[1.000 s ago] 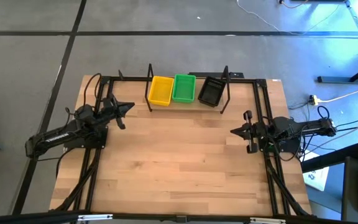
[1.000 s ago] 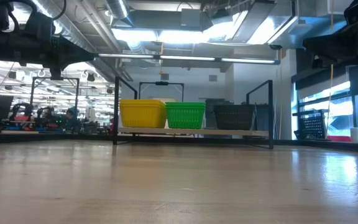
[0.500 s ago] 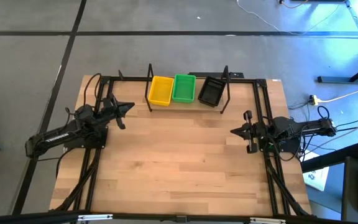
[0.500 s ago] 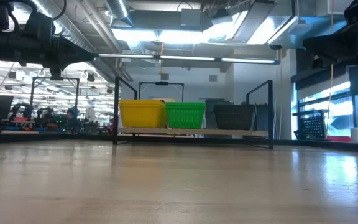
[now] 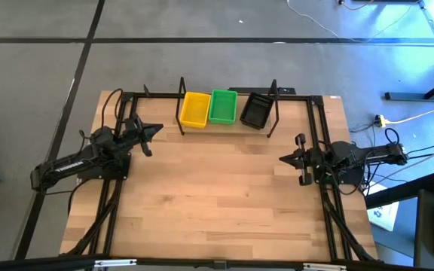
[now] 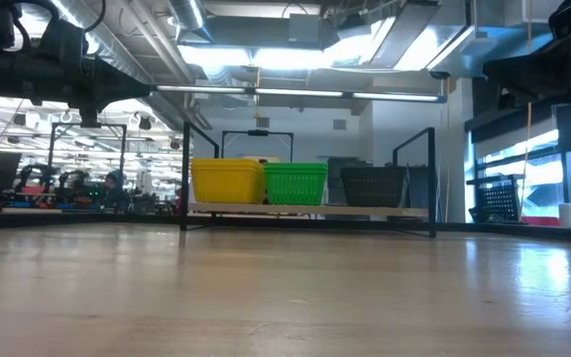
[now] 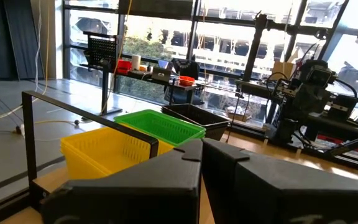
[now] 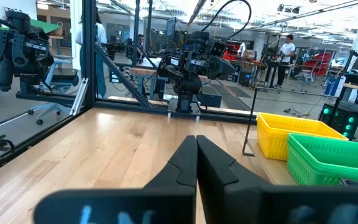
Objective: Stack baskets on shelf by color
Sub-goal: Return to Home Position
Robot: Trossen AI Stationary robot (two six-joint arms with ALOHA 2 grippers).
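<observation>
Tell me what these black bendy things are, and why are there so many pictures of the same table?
They are two robot arms. Each ends in a claw for picking things up. One picture looks straight down: the left claw and right claw hover at the sides of the wooden table, both shut and holding nothing. One camera sits low at table height, and one rides on each arm's wrist, looking past its claw. On the shelf at the table's far edge sit a yellow basket, a green basket and a black basket, side by side.
</observation>
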